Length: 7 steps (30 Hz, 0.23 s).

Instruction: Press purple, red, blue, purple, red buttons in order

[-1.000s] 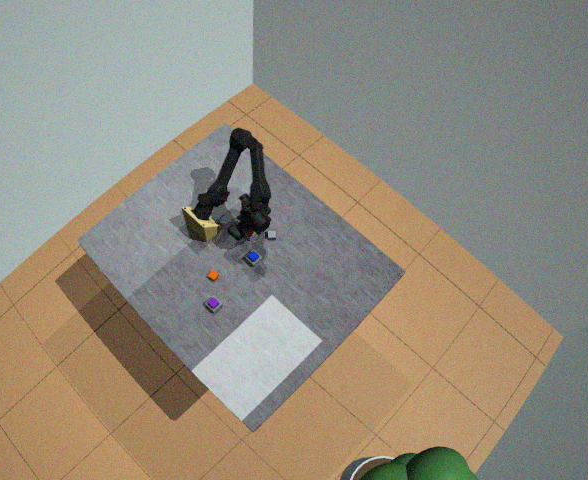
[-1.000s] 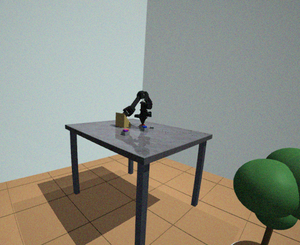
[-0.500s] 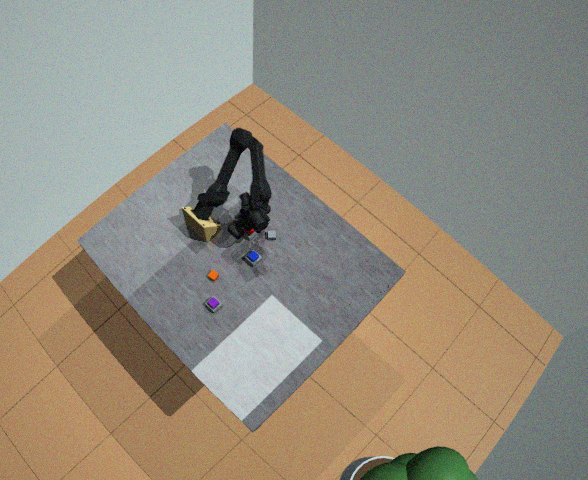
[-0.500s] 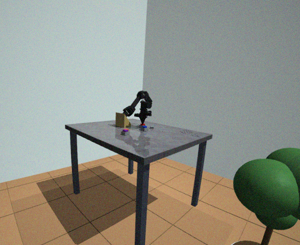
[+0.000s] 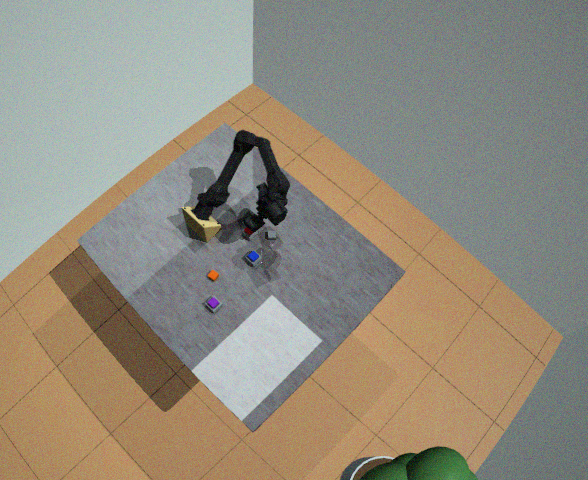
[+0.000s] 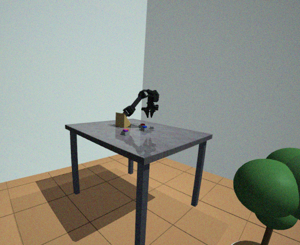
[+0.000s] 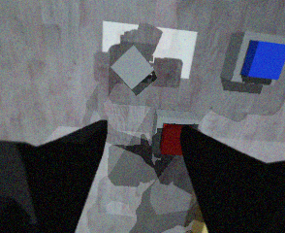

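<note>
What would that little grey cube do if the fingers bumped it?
The grey cube probably slides or spins rather than rolls, since it sits on a flat face. It looks small and loose on the smooth, glossy table, so even a light nudge would likely shift it.

Mottled grey table (image 5: 335, 268) with a pale white patch (image 5: 255, 356) at lower centre. Black arm (image 5: 242, 165) on a tan base (image 5: 201, 224). Buttons: purple (image 5: 212, 302), blue (image 5: 253, 256), red (image 7: 172, 139), each on grey housing. 1 orange block (image 5: 212, 275), 1 grey block (image 7: 131, 67). Orange-tiled floor (image 5: 439, 361), green plant (image 6: 274, 187).
</note>
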Motion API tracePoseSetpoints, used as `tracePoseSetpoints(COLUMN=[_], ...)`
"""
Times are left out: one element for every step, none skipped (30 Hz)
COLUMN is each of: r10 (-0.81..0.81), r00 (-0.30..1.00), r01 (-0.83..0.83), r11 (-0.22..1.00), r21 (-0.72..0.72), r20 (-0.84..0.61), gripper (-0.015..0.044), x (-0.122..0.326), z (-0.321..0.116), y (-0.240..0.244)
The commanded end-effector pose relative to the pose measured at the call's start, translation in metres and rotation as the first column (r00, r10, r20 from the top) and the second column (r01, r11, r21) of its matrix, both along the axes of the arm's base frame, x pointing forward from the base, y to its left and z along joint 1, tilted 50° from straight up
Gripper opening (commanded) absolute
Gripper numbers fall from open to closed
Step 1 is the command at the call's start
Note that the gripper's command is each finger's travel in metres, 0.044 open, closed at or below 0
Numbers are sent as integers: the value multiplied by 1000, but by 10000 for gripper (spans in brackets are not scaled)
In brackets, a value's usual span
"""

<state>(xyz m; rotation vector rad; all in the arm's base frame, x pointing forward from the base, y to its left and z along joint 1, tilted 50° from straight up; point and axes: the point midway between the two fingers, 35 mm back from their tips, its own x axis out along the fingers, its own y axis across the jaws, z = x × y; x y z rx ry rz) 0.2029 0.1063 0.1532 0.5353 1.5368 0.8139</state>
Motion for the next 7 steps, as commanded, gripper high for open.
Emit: tracePoseSetpoints(r10=[-1,-1,-1,-1,-1,-1,-1], r00=[1000,1000,1000,1000,1000,1000,1000], r01=[1,1,1,1,1,1,1], r11=[1000,1000,1000,1000,1000,1000,1000], r21=[6,6,7,7,7,7,7], r20=[-11,-11,-12,-12,-12,-12,-12], gripper=[335,361,387,400,400,400,400], x=[18,21,23,23,23,23,23], z=[32,39,43,44,44,44,44], y=[8,10,11,11,11,11,11])
